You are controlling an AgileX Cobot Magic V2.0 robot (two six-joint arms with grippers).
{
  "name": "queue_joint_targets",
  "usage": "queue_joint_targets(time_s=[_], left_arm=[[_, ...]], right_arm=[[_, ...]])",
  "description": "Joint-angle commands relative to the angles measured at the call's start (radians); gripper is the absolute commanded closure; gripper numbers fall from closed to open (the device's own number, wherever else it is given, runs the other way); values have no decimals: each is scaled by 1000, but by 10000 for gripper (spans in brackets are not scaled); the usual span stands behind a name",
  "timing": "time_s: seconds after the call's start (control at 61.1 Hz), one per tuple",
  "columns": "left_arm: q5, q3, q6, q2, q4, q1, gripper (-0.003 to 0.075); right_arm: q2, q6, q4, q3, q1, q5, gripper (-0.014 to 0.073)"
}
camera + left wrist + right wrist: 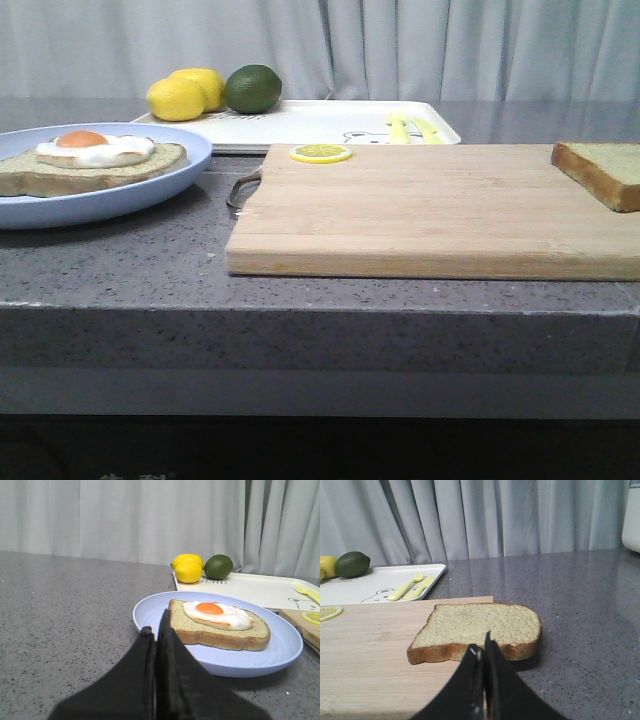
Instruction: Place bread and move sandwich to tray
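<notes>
In the front view, one sandwich (95, 160), a single slice topped with one fried egg (95, 149), is seen on the blue plate (150, 190) at the bench's (150, 260) left edge. One bread (600, 172) slice lies at the cutting board's (430, 215) far right corner, one lemon slice (321, 153) at its far left. Behind, the tray (320, 122) carries two lemons (186, 94) and one avocado (252, 88).

In the left wrist view, the left fingers (156, 630) are pressed together, empty, just short of the plate.

In the right wrist view, the right fingers (482, 652) are closed on nothing, before the bread

Pale blue plate (150, 185), orange-yolked white egg (95, 148), brown-crusted bread (480, 630), white bear-printed tray (330, 122).
</notes>
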Motion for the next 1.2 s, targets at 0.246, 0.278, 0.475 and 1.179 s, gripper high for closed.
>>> queue_joint_targets(time_s=[0.246, 0.278, 0.475, 1.179], left_arm=[[-80, 2, -10, -22, -4, -3, 741], [-80, 2, -10, -22, -4, -3, 741], [-80, 2, -10, -22, -4, -3, 741], [7, -278, -8, 12, -73, -3, 741]], right_arm=[[-18, -10, -9, -2, -7, -84, 662], [-18, -10, -9, -2, -7, -84, 662], [-18, -10, -9, -2, -7, -84, 662], [5, -10, 20, -273, -7, 142, 662]])
